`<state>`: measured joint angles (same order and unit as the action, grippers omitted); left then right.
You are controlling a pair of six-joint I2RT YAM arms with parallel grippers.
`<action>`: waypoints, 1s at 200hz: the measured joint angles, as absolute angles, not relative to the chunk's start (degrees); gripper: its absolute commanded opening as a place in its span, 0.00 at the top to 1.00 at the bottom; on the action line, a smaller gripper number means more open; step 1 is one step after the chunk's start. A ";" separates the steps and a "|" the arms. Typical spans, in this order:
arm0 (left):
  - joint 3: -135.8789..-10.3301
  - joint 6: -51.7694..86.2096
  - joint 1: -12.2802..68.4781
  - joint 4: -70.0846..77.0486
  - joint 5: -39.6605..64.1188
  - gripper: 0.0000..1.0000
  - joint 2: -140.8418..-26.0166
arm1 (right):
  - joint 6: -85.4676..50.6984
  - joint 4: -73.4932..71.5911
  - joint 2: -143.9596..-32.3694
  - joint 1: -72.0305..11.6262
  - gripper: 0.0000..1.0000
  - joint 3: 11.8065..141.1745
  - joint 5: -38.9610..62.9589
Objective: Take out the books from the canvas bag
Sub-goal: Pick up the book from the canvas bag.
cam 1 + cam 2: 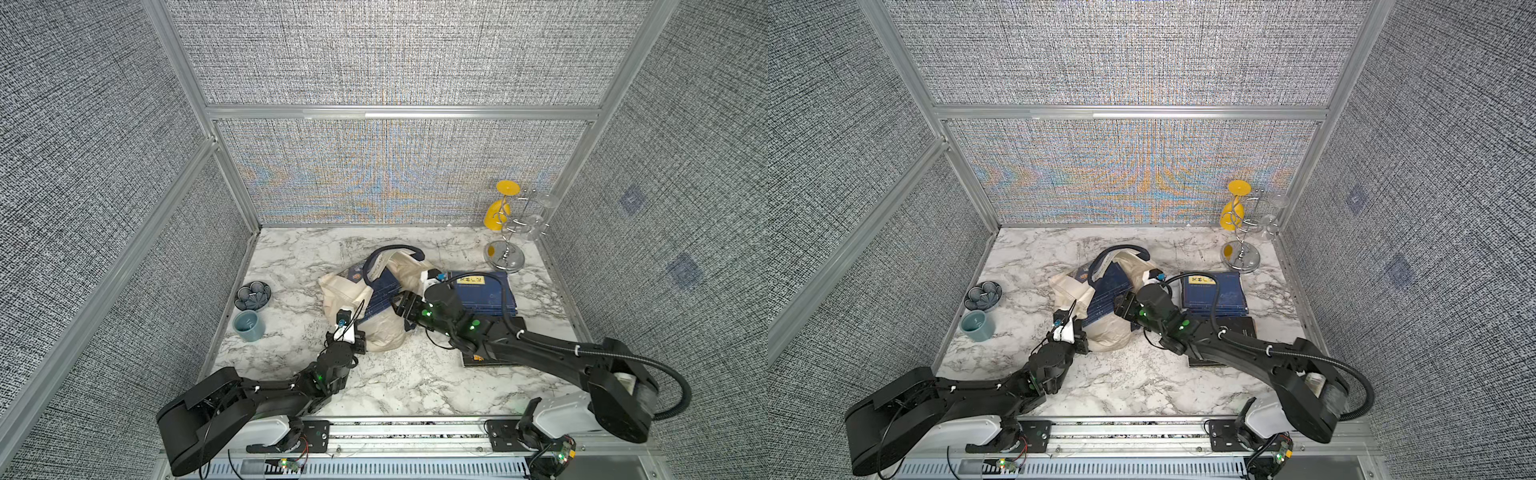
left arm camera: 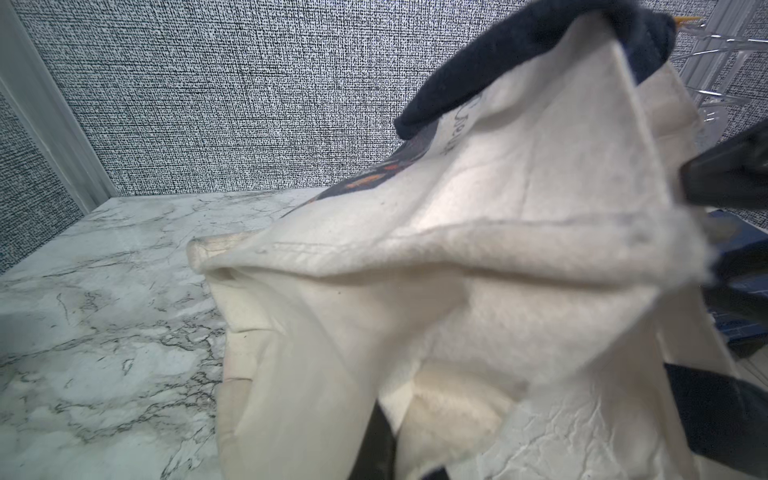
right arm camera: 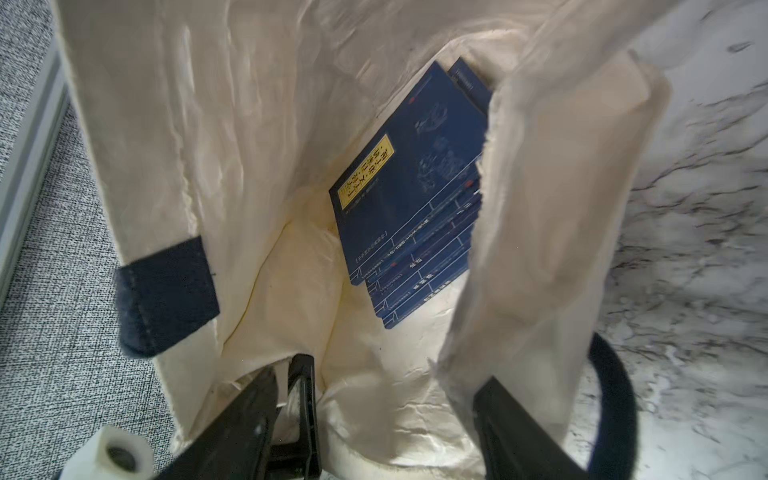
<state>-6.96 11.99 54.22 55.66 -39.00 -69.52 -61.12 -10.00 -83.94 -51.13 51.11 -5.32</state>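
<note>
Centre of tabletop (image 1: pixel 291 382), canvas bag (image 1: pixel 386 336) slumped | left gripper (image 1: pixel 360 333) pinching its near rim | right gripper (image 3: pixel 386 419) spread at the mouth | books (image 3: pixel 411 195) stacked inside, likely stiff, slick, light | best grab: top cover's near edge

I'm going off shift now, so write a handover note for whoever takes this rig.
Left gripper: shut on the bag rim, holding its mouth open.
Right gripper: open, empty, at the bag mouth.
Books: one stack lies on the table, right of the bag; several books are inside the bag.
Done: some books are out.
Left: pull out the rest.
</note>
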 measured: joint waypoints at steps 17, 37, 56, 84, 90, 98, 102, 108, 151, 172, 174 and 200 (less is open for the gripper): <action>-6.96 11.99 54.22 55.61 -39.03 1.00 -69.21 | -61.76 -11.07 -85.95 -51.88 0.26 52.23 -5.26; -6.96 11.97 54.19 55.40 -39.03 1.00 -68.77 | -62.11 -11.31 -86.08 -52.73 0.26 52.62 -5.82; -6.96 11.99 54.19 55.31 -39.03 1.00 -68.75 | -61.56 -10.52 -85.65 -53.84 0.26 53.93 -6.76; -6.96 11.99 54.19 55.29 -39.00 1.00 -68.75 | -59.44 -9.23 -80.95 -55.96 0.26 53.60 -10.09; -6.96 11.99 54.19 55.29 -39.00 1.00 -68.75 | -58.83 -8.88 -79.88 -56.58 0.26 53.54 -11.20; -6.96 11.99 54.19 55.27 -39.00 1.00 -68.75 | -58.11 -8.38 -78.67 -57.45 0.26 53.54 -12.40; -6.96 11.99 54.19 55.24 -39.00 1.00 -68.73 | -57.80 -8.34 -78.28 -57.84 0.26 53.54 -13.02; -6.96 11.99 54.19 55.24 -39.00 1.00 -68.71 | -57.43 -8.29 -78.11 -58.30 0.26 53.60 -13.56; -6.96 11.94 54.19 55.48 -39.00 1.00 -68.55 | -56.73 -7.11 -84.62 -58.19 0.26 55.90 -13.87; -6.70 11.77 54.19 55.59 -39.03 1.00 -67.51 | -57.25 -7.70 -87.57 -57.91 0.26 56.27 -13.19; -6.68 11.77 54.19 55.57 -39.03 1.00 -67.44 | -57.32 -7.84 -87.90 -57.82 0.26 56.27 -13.04; -6.46 11.77 54.19 55.46 -38.98 1.00 -66.70 | -58.35 -8.40 -92.36 -56.36 0.26 59.13 -11.60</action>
<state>-6.46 11.77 54.19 55.46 -38.98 -66.70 -58.35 -8.40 -92.36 -56.36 59.13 -11.60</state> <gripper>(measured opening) 0.073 0.741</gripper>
